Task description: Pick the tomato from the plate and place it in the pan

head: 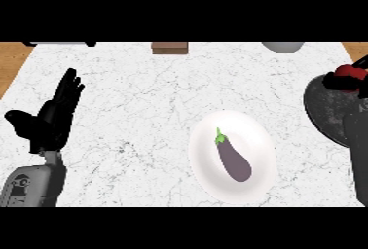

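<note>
Step in hand looks like the place: the small red round tomato [350,72] is off the plate, at the far right, over the far rim of the dark grey round metal pan [327,114]. The right hand [343,83] shows only as black fingers curled round the tomato; its arm hides part of the pan. Can't tell whether the tomato already touches the pan.

White oval plate [266,146] sits centre-near, holding only a purple eggplant with green stem [233,158].

Left hand [54,116] rests at the left, fingers straight, holding nothing.

Next move probably: bring the tomato down inside the pan, uncurl the fingers, pull away.
</note>
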Robot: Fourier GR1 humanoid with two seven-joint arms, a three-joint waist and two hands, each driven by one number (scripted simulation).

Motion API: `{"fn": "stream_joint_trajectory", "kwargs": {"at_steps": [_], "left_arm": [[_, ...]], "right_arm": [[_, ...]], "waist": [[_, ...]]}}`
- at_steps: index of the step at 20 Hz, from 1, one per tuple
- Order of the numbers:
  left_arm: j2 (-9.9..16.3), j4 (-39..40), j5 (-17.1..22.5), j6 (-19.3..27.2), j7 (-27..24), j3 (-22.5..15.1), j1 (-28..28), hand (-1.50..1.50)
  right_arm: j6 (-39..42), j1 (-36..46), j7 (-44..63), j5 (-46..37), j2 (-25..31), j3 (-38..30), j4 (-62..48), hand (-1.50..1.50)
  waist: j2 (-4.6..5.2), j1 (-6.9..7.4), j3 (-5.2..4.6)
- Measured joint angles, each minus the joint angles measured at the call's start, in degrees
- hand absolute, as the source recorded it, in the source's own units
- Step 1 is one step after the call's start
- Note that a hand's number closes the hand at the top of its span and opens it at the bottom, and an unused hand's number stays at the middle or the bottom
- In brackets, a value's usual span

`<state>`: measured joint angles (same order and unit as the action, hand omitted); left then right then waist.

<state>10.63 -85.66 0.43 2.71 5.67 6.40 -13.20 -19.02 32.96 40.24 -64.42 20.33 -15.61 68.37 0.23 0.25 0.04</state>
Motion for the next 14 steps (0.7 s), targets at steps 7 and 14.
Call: {"fn": "stream_joint_trajectory", "kwargs": {"at_steps": [7,14], "left_arm": [[-0.72,1.98,-0.65,0.08,-2.27,-0.33,-0.58,0.00],[-1.07,1.01,-0.86,0.20,-0.86,-0.91,-1.45,0.00]], "right_arm": [[-9.78,0.00,-12.42,2.56,8.39,-6.50,-19.37,1.50],[-17.37,3.40,-26.18,9.51,13.49,-13.50,-37.44,1.50]], "waist": [[0.30,0.71,0.06],[0.58,1.62,0.21]]}}
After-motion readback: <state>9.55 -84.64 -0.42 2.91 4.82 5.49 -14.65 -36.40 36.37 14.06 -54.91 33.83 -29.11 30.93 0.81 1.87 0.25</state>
